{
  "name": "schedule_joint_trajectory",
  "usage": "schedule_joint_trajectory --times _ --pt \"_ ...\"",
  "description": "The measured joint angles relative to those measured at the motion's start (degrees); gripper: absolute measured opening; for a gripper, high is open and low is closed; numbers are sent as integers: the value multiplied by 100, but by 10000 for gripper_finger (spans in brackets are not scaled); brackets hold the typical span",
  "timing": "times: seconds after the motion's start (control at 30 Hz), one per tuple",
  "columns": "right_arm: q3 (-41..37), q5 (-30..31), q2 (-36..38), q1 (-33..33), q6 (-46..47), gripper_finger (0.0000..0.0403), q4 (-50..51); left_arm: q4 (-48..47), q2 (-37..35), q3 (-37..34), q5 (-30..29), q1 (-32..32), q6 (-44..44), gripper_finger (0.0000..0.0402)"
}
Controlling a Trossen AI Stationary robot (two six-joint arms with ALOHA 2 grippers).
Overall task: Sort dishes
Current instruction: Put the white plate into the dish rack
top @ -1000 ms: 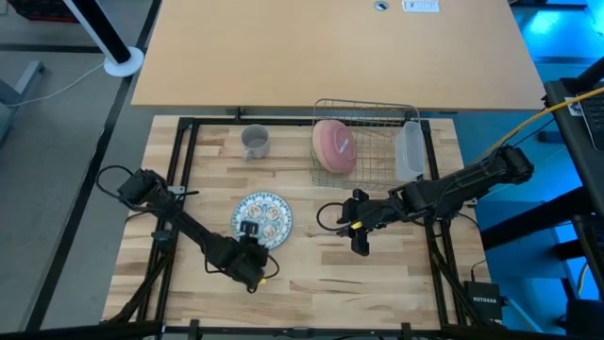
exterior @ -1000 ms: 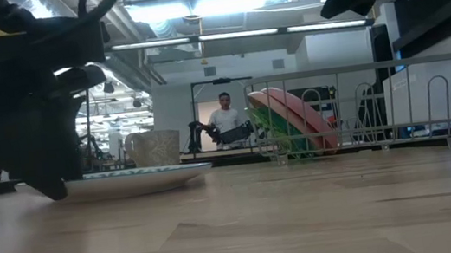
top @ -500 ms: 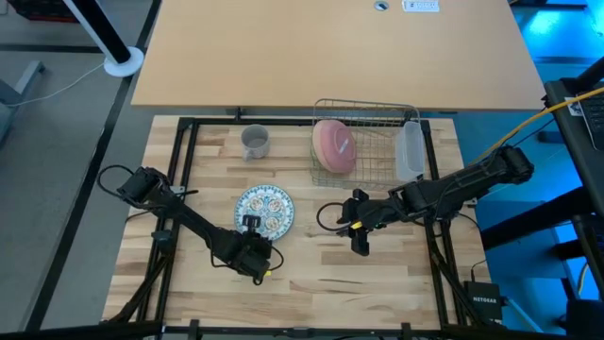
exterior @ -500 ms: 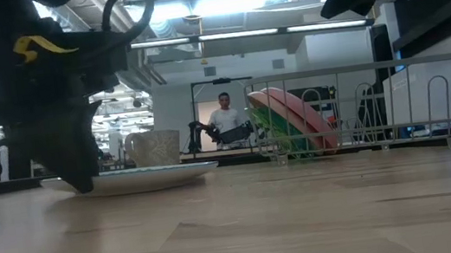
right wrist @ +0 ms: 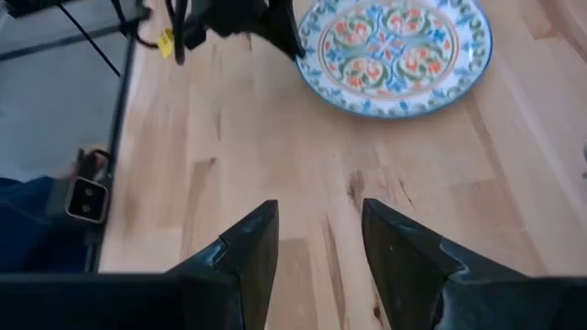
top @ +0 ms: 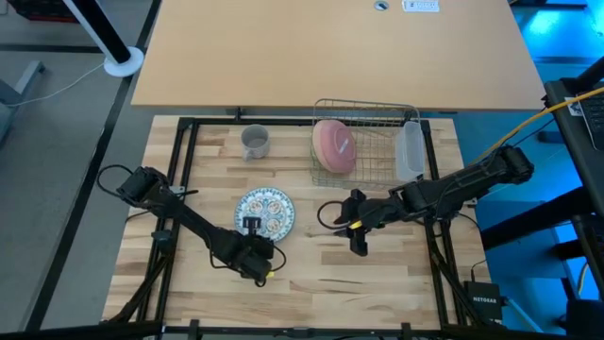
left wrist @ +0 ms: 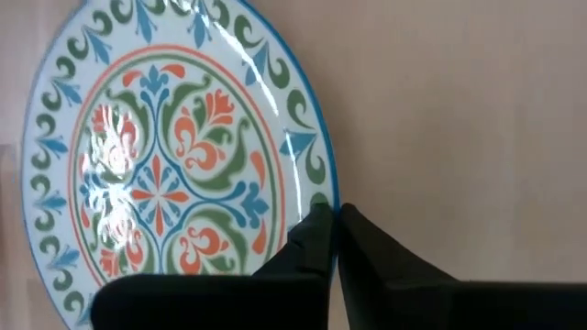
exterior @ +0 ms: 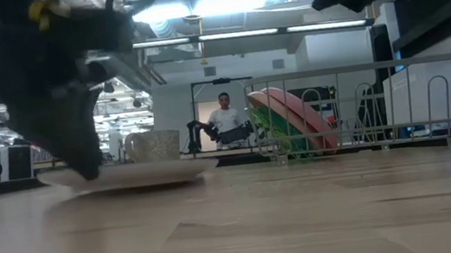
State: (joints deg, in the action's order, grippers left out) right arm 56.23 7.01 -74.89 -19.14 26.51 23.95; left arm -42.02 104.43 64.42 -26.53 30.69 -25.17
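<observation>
The white plate with the bluish pattern (top: 265, 210) lies on the table left of centre; it also shows in the low view (exterior: 132, 175) and the right wrist view (right wrist: 394, 55). My left gripper (top: 253, 227) is shut on its near rim. My right gripper (top: 357, 238) hovers open and empty to the plate's right, above the table (right wrist: 316, 247). The grey cup (top: 255, 142) stands on its base at the far left. The pink plate (top: 333, 144) leans on edge in the wire rack (top: 377, 106), with the green plate (exterior: 271, 125) behind it. My left gripper pinches the patterned plate's rim (left wrist: 323, 194) on its near side between its two fingers (left wrist: 312, 243). One finger lies over the rim, the other at its outer edge. The fingers come from the table's near side, slanting down. The plate stays about level, low at the table.
The wire rack stands at the far middle of the table. A translucent tub (top: 409, 151) stands against the rack's right side. A black frame (top: 179, 170) runs along the table's edges. A person (exterior: 226, 118) shows far off in the room behind.
My left gripper has moved only a little and has just shut on the plate's rim. The patterned plate has slid with it a short way right and far. My right gripper has kept still.
</observation>
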Motion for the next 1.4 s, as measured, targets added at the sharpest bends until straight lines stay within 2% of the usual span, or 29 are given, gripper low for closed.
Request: schedule_joint_trajectory --times 0.13,0.3,0.53,0.87,1.4 --pt "0 -137 0 0 -93 163 -226 -144 -7 327 117 33 10 1" --pt "4 -164 -130 -2 -903 163 -480 -220 -9 715 269 57 98 0" --pt "4 -166 -1007 0 -1368 163 -927 -239 -14 1030 424 57 97 0" --pt "2 -317 -2190 -2 -2040 163 -2517 -242 -14 1245 745 55 47 0" --pt "2 -319 -2402 -2 -2993 163 -2878 -238 -14 1534 996 -1 44 0"
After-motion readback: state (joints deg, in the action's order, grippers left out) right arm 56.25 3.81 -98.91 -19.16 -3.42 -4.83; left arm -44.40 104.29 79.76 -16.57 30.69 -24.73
